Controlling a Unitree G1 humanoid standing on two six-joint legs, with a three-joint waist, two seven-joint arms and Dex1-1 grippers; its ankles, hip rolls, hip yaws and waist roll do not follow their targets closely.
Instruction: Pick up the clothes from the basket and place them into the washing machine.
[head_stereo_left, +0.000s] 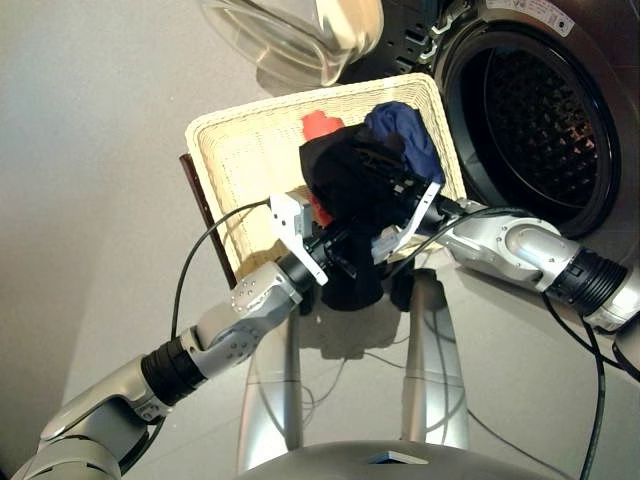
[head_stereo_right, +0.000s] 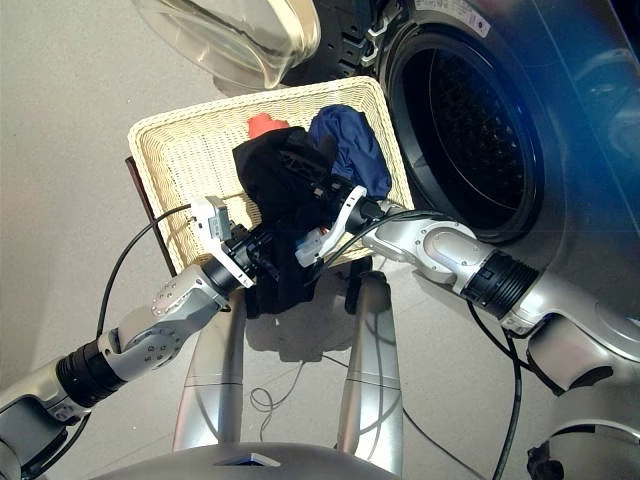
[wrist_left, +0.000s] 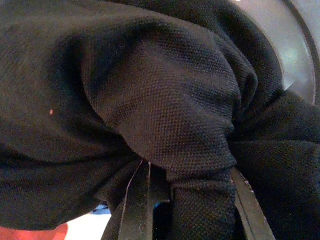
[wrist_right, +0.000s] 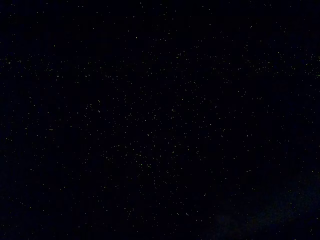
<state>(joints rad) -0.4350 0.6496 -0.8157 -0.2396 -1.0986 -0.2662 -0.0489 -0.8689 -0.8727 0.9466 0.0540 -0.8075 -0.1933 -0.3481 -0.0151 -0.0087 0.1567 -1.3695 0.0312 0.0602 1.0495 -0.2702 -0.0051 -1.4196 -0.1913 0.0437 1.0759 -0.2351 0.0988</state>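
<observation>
The cream wicker basket (head_stereo_left: 235, 150) lies on the floor in front of the washing machine (head_stereo_left: 540, 125), whose drum stands open. A black garment (head_stereo_left: 345, 185) is lifted over the basket's near edge and hangs down in front of it. My left gripper (head_stereo_left: 350, 250) is shut on the black garment, and in the left wrist view the black cloth (wrist_left: 165, 110) drapes over its fingers (wrist_left: 137, 205). My right gripper (head_stereo_left: 378, 172) is buried in the top of the same cloth, and its wrist view is all dark. A red-orange garment (head_stereo_left: 320, 125) and a navy one (head_stereo_left: 408, 132) lie in the basket.
The round glass door (head_stereo_left: 290, 35) hangs open beyond the basket's far edge. A dark brown strip (head_stereo_left: 205, 215) runs along the basket's left side. Thin cables (head_stereo_left: 350, 365) trail across the pale floor close to me.
</observation>
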